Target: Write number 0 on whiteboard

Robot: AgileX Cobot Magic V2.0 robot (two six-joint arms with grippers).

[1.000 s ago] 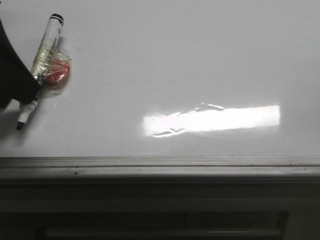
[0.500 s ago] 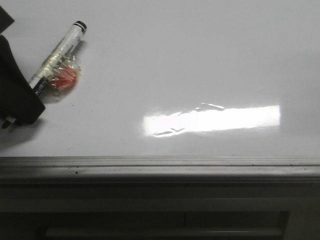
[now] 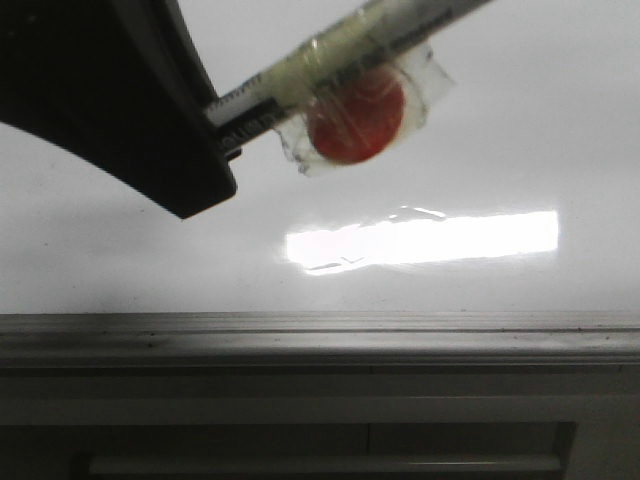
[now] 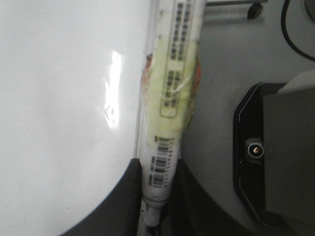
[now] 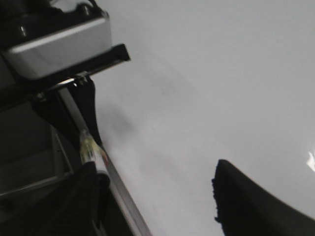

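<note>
Glossy whiteboard (image 3: 480, 120) lies beneath me, a bright glare (image 3: 420, 238) on it. My left gripper (image 4: 156, 196) clamps the marker (image 4: 170, 98), red disc (image 3: 355, 118) taped on; its barcoded label is unreadable. My right gripper (image 5: 162, 196) stands apart.

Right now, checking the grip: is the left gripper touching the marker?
Touching. The left wrist view shows the left gripper with a finger pressed on each side of the marker.

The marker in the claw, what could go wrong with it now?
The left claw pinches the marker near one end only, so its long free end might swing or slip. The taped-on red disc could snag or drag. The whiteboard shows no ink yet, so the 0 may come out wobbly.
</note>
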